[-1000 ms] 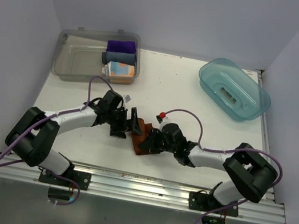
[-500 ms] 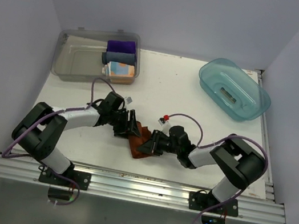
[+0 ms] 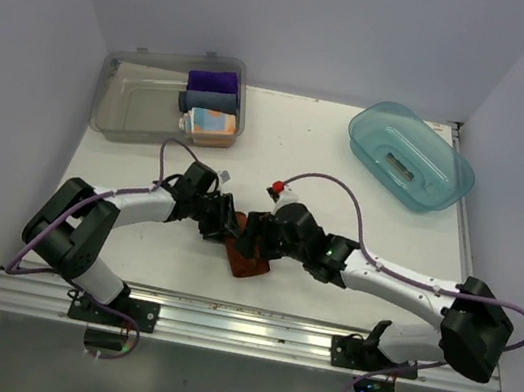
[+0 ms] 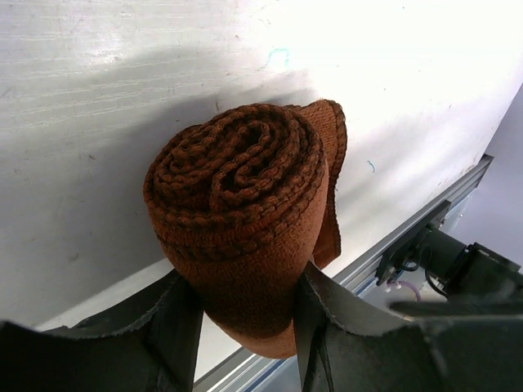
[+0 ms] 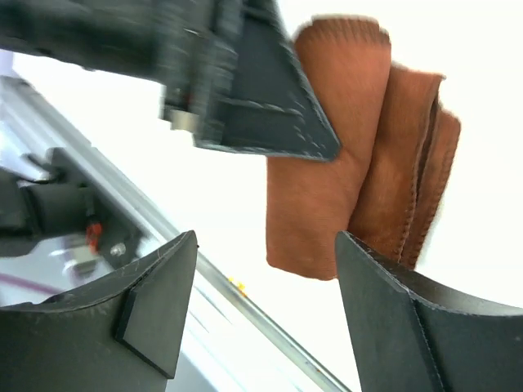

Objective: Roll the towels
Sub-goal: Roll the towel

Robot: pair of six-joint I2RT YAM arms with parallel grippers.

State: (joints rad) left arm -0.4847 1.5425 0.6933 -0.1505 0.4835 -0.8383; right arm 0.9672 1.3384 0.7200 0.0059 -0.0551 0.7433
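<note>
Rust-brown towel (image 3: 248, 263) is found rolled at the middle of the desk (image 3: 342, 205), close to its near edge, between the 2 arms. Compared with 0.5 s ago, the right arm is seen stretched out rather than folded, and the right pincer (image 5: 265, 237) is raised, over the roll. The roll is pinched by the left pincer (image 4: 245, 322). The right pincer's fingers are spread wide, with the towel seen between them. The desk is white and scuffed, walled in pale lilac, with a metal rail along the near side. The towel's long axis is laid roughly near-to-far, its spiral end turned toward the left wrist camera.
</note>
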